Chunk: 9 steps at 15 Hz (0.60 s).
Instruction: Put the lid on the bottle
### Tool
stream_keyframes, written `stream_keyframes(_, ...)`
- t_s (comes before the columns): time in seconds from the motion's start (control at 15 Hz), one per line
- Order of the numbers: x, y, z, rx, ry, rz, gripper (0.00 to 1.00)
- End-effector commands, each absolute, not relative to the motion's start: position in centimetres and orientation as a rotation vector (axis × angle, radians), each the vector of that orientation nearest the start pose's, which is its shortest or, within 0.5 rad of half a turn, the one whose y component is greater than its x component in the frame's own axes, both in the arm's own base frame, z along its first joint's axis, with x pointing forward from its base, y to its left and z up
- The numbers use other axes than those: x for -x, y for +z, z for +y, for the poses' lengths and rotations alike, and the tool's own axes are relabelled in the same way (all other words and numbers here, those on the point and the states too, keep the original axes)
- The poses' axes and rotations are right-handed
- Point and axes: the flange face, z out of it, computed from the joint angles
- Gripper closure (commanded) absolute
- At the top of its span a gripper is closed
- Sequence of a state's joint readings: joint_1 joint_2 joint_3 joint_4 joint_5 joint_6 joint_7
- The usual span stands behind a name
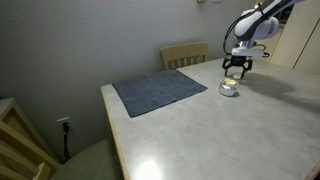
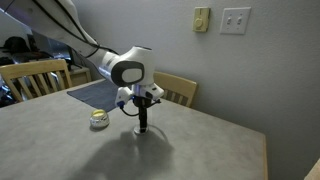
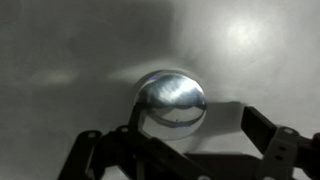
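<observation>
The bottle [image 1: 229, 88] is a small squat silvery jar standing on the table just past the mat's corner. It also shows in an exterior view [image 2: 98, 120]. The lid [image 2: 98, 115] is a separate shiny round piece that lies on the table under my gripper. In the wrist view the lid [image 3: 172, 100] shows as a round shiny top. My gripper [image 3: 208, 128] is open and empty, with the lid by one finger. It points down beside the bottle in both exterior views [image 1: 236, 68] [image 2: 143, 122].
A grey-blue mat [image 1: 158, 91] lies flat on the pale table [image 1: 210, 140]. A wooden chair [image 1: 185, 53] stands at the table's far side, another chair [image 2: 30, 78] further along. The wall is close behind.
</observation>
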<state>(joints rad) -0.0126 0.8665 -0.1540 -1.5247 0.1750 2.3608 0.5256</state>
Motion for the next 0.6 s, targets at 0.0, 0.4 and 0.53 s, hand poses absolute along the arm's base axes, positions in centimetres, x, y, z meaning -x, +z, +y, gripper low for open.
stream_keyframes(0.0,-69.2,13.8,-9.8,2.909,0.003,1.297,0.00)
stream_keyframes(0.4,-67.9,13.9,-9.4,2.882,-0.007,1.414,0.00)
stream_keyframes(0.53,-67.7,13.8,-9.7,2.871,0.002,1.429,0.00)
